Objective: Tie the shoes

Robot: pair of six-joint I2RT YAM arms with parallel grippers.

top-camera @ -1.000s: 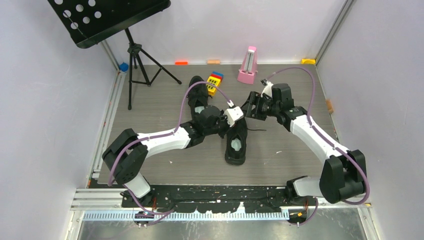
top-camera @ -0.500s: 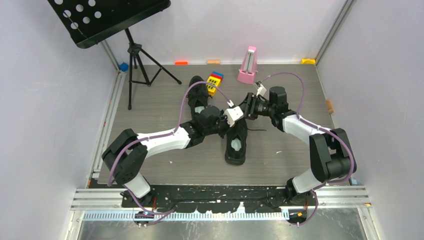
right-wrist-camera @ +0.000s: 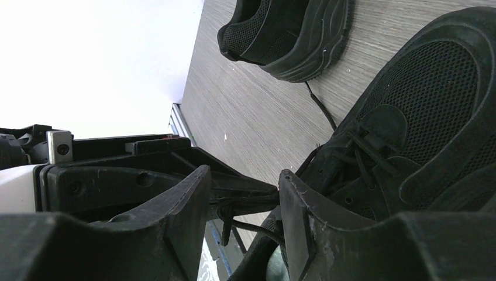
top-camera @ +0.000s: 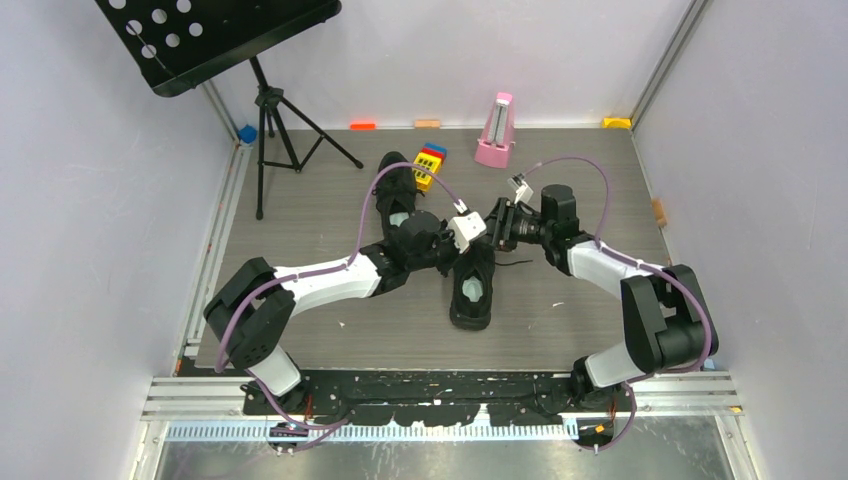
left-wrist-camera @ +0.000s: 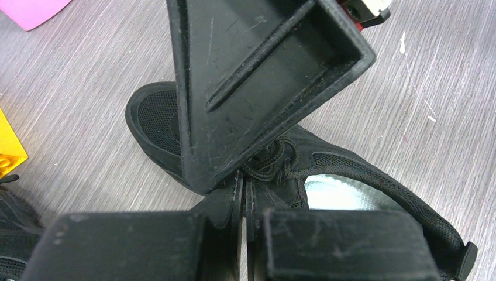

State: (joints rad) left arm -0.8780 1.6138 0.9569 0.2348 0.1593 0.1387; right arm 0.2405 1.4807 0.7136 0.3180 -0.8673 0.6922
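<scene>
Two black shoes lie on the table: the nearer shoe [top-camera: 472, 285] [left-wrist-camera: 362, 175] [right-wrist-camera: 421, 117] and the other shoe [top-camera: 397, 195] [right-wrist-camera: 286, 35] behind it to the left. My left gripper [top-camera: 480, 236] [left-wrist-camera: 244, 178] hovers over the nearer shoe's lacing, shut on a thin black lace [right-wrist-camera: 252, 206] drawn up from it. My right gripper [top-camera: 497, 223] [right-wrist-camera: 243, 196] meets it from the right, open. Its fingers [right-wrist-camera: 187, 202] straddle the left gripper's tips and the pinched lace without touching. One right finger [left-wrist-camera: 257, 76] fills the top of the left wrist view.
A pink metronome [top-camera: 495, 131] stands at the back. Yellow, red and blue toy blocks [top-camera: 430, 162] sit beside the far shoe. A black music stand [top-camera: 262, 110] occupies the back left corner. Small coloured blocks line the back wall, and a loose lace end [top-camera: 515, 261] trails right.
My right arm has swung left and lowered toward the left gripper, and its jaws have narrowed around the left gripper's tips. The left arm and both shoes have stayed put.
</scene>
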